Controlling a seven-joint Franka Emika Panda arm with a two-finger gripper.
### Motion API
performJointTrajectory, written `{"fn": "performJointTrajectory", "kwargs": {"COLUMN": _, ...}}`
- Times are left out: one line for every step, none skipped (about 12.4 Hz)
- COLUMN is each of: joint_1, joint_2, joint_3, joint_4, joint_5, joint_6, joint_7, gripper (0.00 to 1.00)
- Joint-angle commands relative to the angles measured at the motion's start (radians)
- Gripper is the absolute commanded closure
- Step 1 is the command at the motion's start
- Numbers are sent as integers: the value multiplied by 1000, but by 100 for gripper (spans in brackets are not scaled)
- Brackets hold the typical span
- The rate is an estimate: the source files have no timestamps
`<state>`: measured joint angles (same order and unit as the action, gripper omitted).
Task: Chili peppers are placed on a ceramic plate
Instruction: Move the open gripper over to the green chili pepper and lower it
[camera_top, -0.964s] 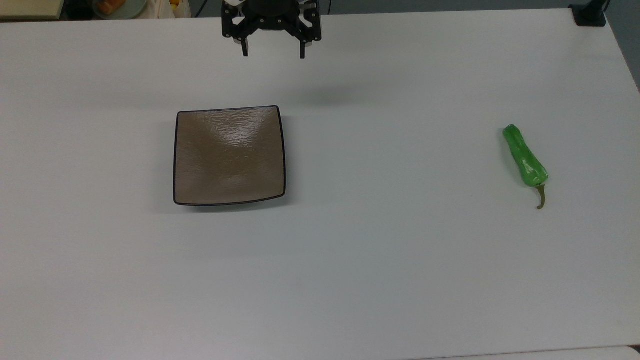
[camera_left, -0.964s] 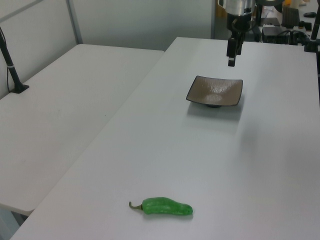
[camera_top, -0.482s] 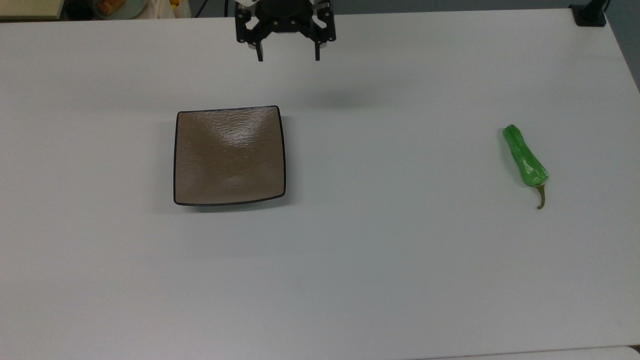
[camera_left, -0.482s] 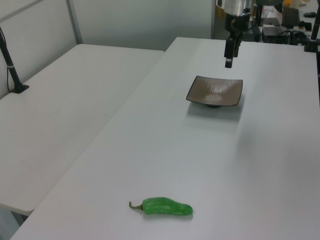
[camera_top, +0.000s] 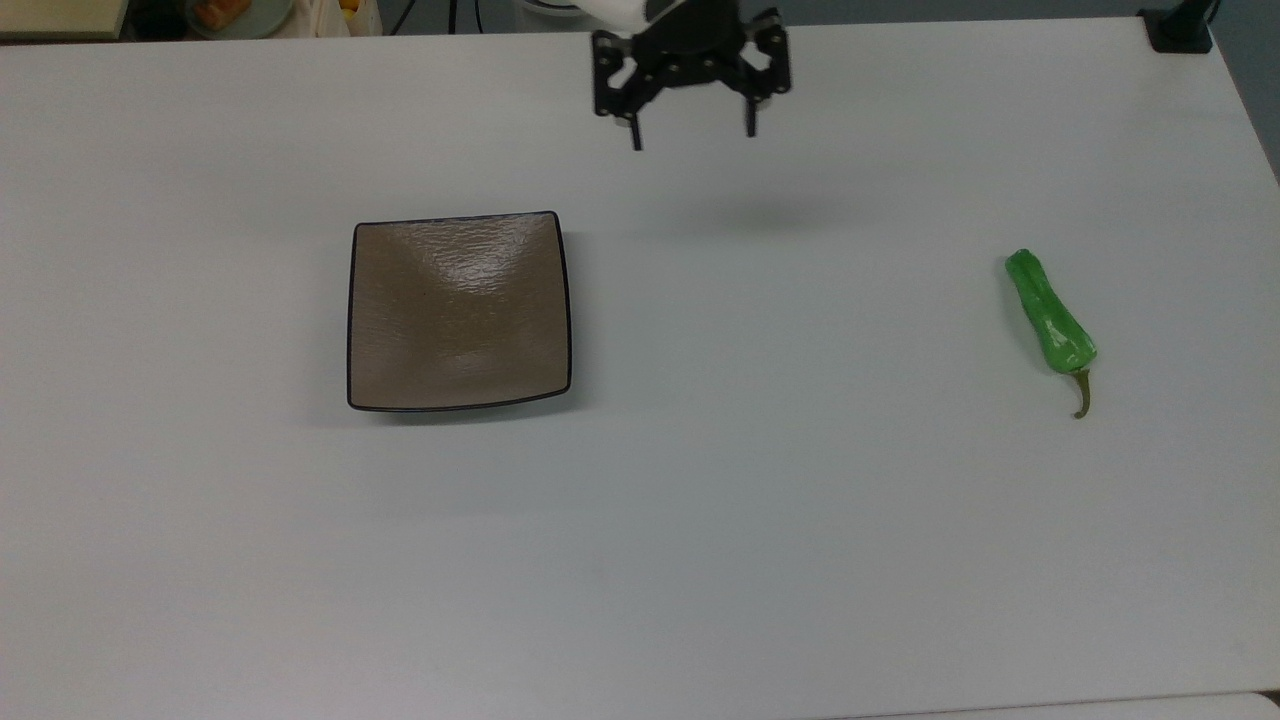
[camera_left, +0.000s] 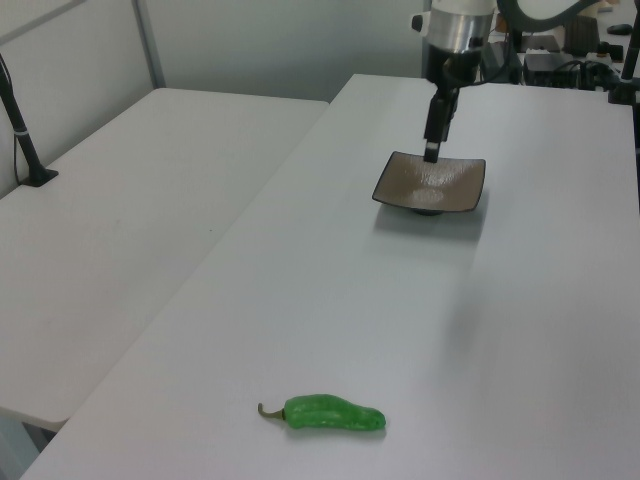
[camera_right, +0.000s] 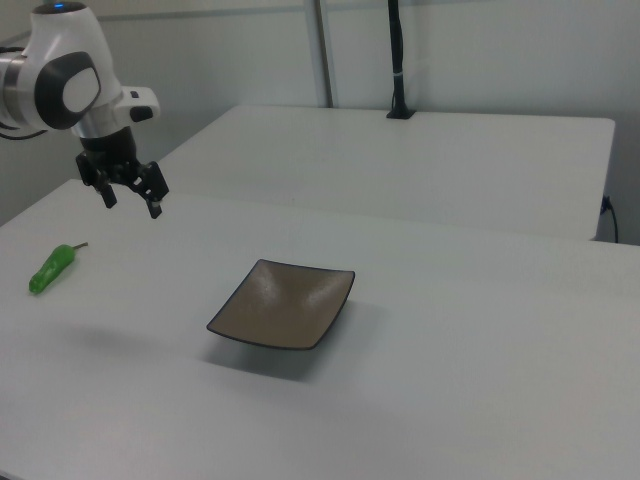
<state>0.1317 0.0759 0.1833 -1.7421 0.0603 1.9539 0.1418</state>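
Currently the ceramic plate sat left of centre on the tabletop in the top view, nothing on it. Gripper hung near the far edge, jaws spread and carrying nothing. Chili pepper lay near the top view's right edge, well apart from both. Judgement: approach step; best to turn the fingers across the pepper's body, centre mid-length clear of the stem, then descend.

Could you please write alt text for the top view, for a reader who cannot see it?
A green chili pepper lies on a white table at the top view's right, far from an empty square brown plate left of centre. The open gripper hangs above the table's far edge, holding nothing.
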Motion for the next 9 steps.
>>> {"fn": "performJointTrajectory", "kwargs": {"joint_1": 57, "joint_2": 90, "joint_3": 62, "joint_4": 108, "joint_5": 12, "joint_6": 26, "joint_7": 114, "gripper": 0}}
{"fn": "performJointTrajectory", "kwargs": {"joint_1": 72, "joint_2": 119, "joint_3": 80, "joint_4": 118, "joint_5": 10, "joint_6": 31, "joint_7": 143, "gripper": 0}}
{"fn": "performJointTrajectory", "kwargs": {"joint_1": 87, "joint_2": 142, "joint_3": 99, "joint_4": 154, "joint_5": 10, "joint_6": 43, "joint_7": 163, "gripper": 0}}
{"fn": "performJointTrajectory", "kwargs": {"joint_1": 103, "joint_2": 180, "joint_3": 110, "joint_4": 191, "joint_5": 10, "joint_6": 52, "joint_7": 197, "gripper": 0}}
{"fn": "performJointTrajectory", "kwargs": {"joint_1": 133, "joint_2": 208, "joint_3": 117, "joint_4": 197, "joint_5": 7, "joint_6": 86, "joint_7": 211, "gripper": 0}}
{"fn": "performJointTrajectory", "kwargs": {"joint_1": 163, "joint_2": 228, "joint_3": 117, "joint_4": 208, "joint_5": 10, "joint_6": 170, "joint_7": 220, "gripper": 0}}
{"fn": "performJointTrajectory", "kwargs": {"joint_1": 190, "joint_2": 261, "joint_3": 117, "joint_4": 211, "joint_5": 7, "joint_6": 241, "joint_7": 258, "gripper": 0}}
{"fn": "performJointTrajectory", "kwargs": {"joint_1": 224, "joint_2": 292, "joint_3": 117, "joint_4": 216, "joint_5": -6, "joint_6": 296, "joint_7": 312, "gripper": 0}}
{"fn": "performJointTrajectory", "kwargs": {"joint_1": 247, "joint_2": 323, "joint_3": 117, "joint_4": 231, "joint_5": -16, "joint_6": 336, "joint_7": 338, "gripper": 0}}
